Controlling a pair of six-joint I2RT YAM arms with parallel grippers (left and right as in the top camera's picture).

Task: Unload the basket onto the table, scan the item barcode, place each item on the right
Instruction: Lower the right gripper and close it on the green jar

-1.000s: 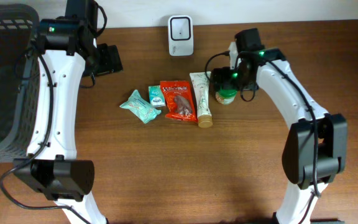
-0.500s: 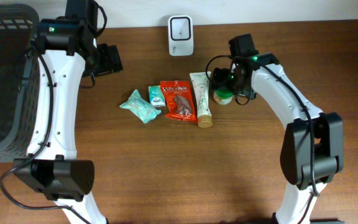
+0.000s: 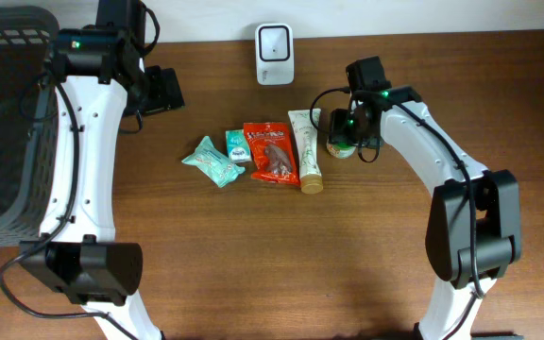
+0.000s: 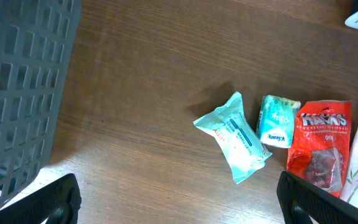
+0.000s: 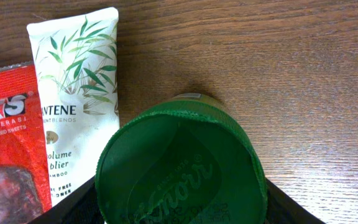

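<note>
Wrist view alone shows your right gripper (image 5: 176, 206) straddling round green-lidded jar (image 5: 180, 158); grip unclear. Left gripper (image 4: 182, 202) open over brown wooden table (image 4: 154, 81).

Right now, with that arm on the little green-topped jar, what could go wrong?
The right end effector is still closing around the jar's round green lid, so it might slip or tilt on lifting. The white tube lies right beside the jar and could get nudged.
</note>
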